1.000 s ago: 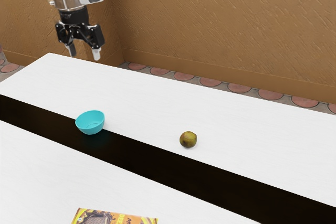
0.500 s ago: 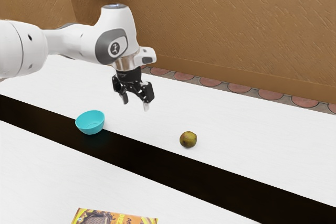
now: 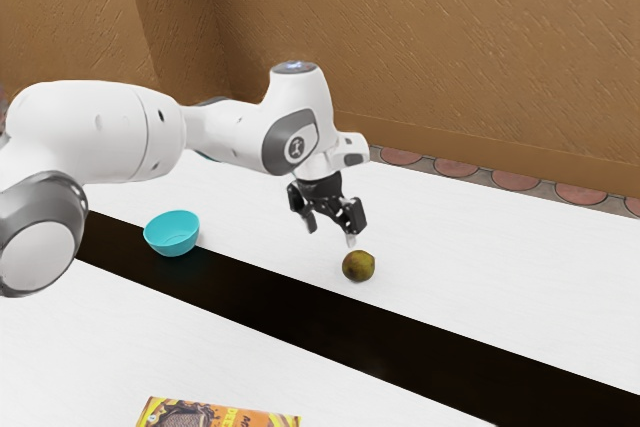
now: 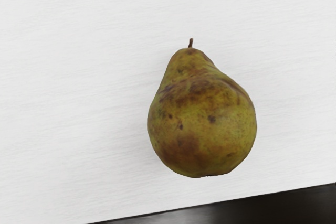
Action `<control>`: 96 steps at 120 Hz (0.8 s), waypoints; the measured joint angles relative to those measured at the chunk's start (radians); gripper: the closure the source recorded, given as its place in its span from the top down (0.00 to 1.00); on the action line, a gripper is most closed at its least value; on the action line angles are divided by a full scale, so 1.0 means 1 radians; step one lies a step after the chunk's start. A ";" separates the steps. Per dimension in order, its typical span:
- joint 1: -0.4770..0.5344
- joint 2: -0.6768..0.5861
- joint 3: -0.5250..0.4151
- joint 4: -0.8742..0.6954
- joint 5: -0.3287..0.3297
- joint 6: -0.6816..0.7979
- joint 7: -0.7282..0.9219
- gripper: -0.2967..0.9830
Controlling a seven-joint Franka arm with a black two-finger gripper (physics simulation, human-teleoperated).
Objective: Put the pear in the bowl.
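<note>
Pear (image 4: 202, 124), olive-green and yellowish, mottled with russet-brown patches and small dark spots, lies on its side on the white tabletop (image 3: 480, 237), its rounded bottom toward the dark strip (image 3: 270, 292) and its narrower neck tipped by a short brown stem (image 4: 191, 42). Near it and higher up, the gripper (image 3: 331, 234) hangs with its fingers set wide apart.

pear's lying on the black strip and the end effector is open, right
Not quite: the pear lies on the white surface beside the black strip, as the wrist view shows. The end effector is indeed open.
</note>
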State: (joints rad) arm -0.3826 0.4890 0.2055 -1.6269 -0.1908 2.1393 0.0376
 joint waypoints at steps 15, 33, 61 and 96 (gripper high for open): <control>-0.010 0.051 -0.001 0.024 -0.026 0.017 -0.001 0.75; -0.024 0.089 0.000 0.052 -0.043 0.037 -0.002 0.75; -0.019 0.176 0.000 0.127 -0.050 0.049 0.013 0.75; -0.017 0.252 -0.001 0.184 -0.055 0.054 0.026 0.75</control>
State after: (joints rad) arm -0.3994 0.7409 0.2043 -1.4427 -0.2459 2.1929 0.0641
